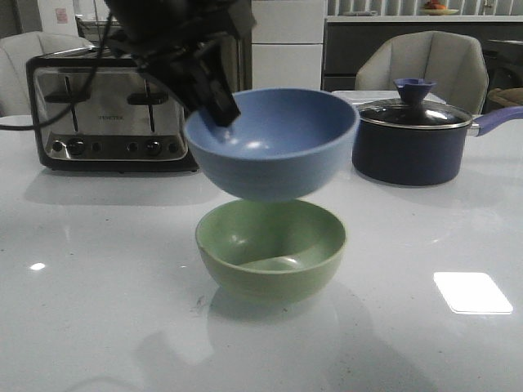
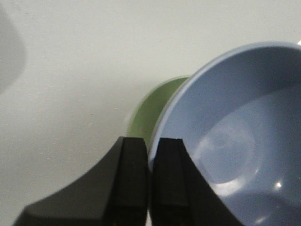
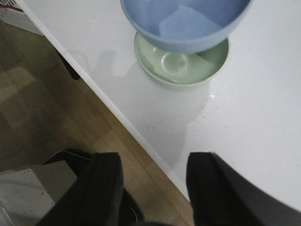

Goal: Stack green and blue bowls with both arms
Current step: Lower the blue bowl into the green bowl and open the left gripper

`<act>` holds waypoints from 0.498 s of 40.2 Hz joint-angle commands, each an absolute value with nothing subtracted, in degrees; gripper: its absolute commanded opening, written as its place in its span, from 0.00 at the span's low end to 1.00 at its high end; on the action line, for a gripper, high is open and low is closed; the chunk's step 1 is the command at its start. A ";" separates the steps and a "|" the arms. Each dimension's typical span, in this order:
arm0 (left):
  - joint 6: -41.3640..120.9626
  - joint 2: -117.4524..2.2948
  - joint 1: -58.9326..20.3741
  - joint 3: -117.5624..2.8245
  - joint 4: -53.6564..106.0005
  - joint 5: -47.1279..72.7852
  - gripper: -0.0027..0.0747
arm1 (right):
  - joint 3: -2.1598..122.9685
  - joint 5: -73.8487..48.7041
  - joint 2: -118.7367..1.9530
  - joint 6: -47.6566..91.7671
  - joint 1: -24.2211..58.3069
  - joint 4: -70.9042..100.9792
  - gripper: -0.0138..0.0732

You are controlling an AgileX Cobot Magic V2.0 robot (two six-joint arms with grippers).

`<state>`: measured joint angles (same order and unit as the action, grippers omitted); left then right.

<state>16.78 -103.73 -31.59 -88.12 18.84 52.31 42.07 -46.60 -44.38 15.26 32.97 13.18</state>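
The blue bowl (image 1: 274, 143) hangs in the air just above the green bowl (image 1: 272, 249), which stands upright on the white table. My left gripper (image 1: 222, 110) is shut on the blue bowl's left rim, one finger inside and one outside. In the left wrist view the fingers (image 2: 151, 148) pinch the blue rim (image 2: 225, 141), with a sliver of green bowl (image 2: 153, 110) below. In the right wrist view my right gripper (image 3: 153, 162) is open and empty over the table's front edge, well apart from the blue bowl (image 3: 186, 21) and green bowl (image 3: 188, 66).
A silver toaster (image 1: 110, 110) stands at the back left. A dark navy lidded saucepan (image 1: 413, 139) with a purple-blue handle stands at the back right. Chairs stand behind the table. The table edge (image 3: 127, 125) and wooden floor (image 3: 51, 103) show in the right wrist view.
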 commanded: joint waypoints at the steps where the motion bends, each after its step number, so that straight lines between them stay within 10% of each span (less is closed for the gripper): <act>1: 16.29 -103.65 -33.47 -90.76 18.56 49.85 0.16 | 43.59 -42.78 -44.03 15.81 32.83 13.59 0.65; 20: 16.19 -109.21 -33.28 -90.81 16.46 48.92 0.30 | 43.59 -43.14 -44.03 15.81 32.83 13.59 0.65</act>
<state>16.78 -112.24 -33.36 -88.76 15.11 50.49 42.07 -46.60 -44.38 15.26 32.97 13.18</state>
